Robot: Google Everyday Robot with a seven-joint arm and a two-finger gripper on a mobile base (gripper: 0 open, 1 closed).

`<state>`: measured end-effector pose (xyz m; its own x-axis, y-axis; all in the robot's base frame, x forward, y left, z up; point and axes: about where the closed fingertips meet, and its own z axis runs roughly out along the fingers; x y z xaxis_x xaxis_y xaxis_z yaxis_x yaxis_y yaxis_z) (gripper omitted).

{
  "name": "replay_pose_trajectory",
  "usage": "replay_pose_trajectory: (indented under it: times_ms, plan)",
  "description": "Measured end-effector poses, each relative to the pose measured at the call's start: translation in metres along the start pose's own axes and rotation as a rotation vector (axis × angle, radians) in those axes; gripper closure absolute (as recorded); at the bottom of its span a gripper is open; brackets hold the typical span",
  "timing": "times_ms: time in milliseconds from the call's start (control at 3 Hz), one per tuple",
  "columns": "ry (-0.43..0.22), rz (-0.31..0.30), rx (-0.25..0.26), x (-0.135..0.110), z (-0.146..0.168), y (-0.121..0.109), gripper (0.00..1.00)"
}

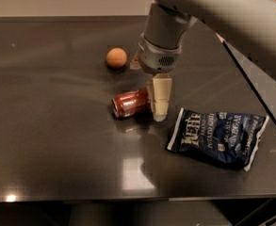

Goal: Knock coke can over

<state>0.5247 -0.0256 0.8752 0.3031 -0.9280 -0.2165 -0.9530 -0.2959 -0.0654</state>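
The dark, glossy counter (48, 126) fills most of the frame. In the upper left of centre sits an orange ball (116, 58), apart from everything else. Below and just right of it, near the middle, the coke can (128, 103) lies on its side, its silver top facing left. The end effector (158, 108) hangs down from the grey arm (162, 36) at the can's right end, overlapping it; it is open. Further right, a blue chip bag (217, 136) lies flat on the counter.
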Motion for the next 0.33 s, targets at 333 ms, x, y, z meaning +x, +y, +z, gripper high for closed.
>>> replay_pose_trajectory:
  times_ms: [333]
  plan:
    - [-0.002, 0.0, -0.001, -0.0002, 0.0003, 0.0, 0.0]
